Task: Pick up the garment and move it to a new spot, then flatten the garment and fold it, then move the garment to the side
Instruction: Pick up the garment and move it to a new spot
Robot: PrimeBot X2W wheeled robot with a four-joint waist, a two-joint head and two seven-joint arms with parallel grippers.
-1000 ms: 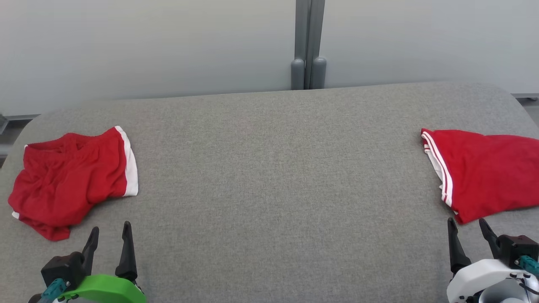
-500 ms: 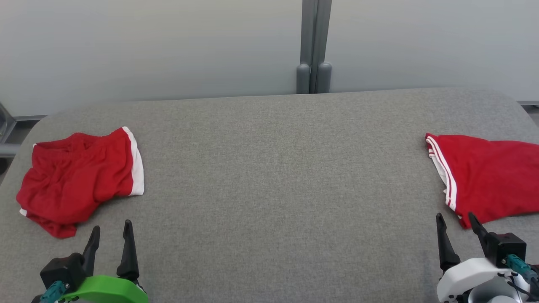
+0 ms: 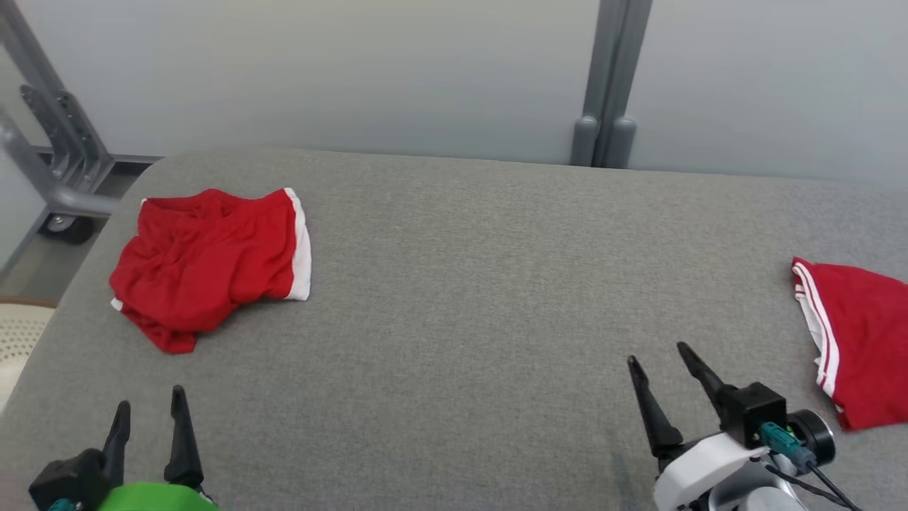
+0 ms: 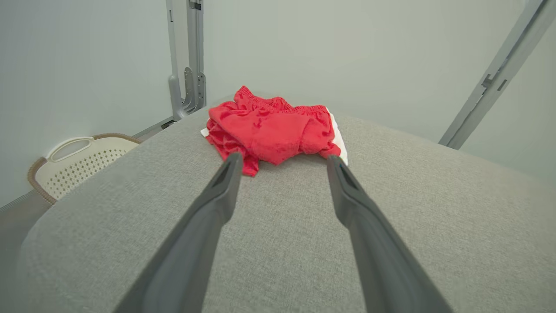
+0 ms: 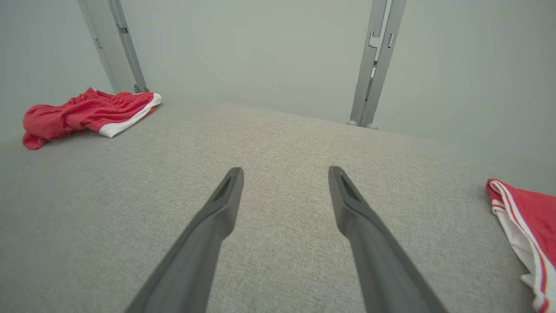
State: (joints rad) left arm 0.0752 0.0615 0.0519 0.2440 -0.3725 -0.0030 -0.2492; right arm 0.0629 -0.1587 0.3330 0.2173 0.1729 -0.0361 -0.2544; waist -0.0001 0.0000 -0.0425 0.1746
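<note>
Two red garments lie on the grey table (image 3: 461,284), one at each end.

Far left, off the table: pale basket (image 3: 18,333) w/ holes, low beside the table's left end. Behind it, grey frame (image 3: 50,149) w/ a wheel (image 3: 67,228) at its foot.

Shorts (image 3: 206,266) sit crumpled near the table's left-rear corner, waistband toward the wall, white hem band on the side facing table centre. Fabric is bunched and creased, not laid flat.

Left tool (image 3: 150,399) is at lower left, green body, fingers apart w/ nothing between them. It points at the shorts but stays clear of them, no contact. In the left wrist view the two tips line up w/ the shorts' near edge, one tip per side. The fingers don't touch the table.

Right of centre, twin grey posts (image 3: 606,85) stand against the pale wall behind the table.

Right tool (image 3: 656,353) is at lower right, white body, teal plug on its side. Fingers spread, empty, tilted up and left toward mid-table.

2nd garment (image 3: 862,341) lies at the table's right end, fairly flat, red w/ white stripes along its left edge, partly cut off by the picture edge. It is near the right tool, apart from it.
</note>
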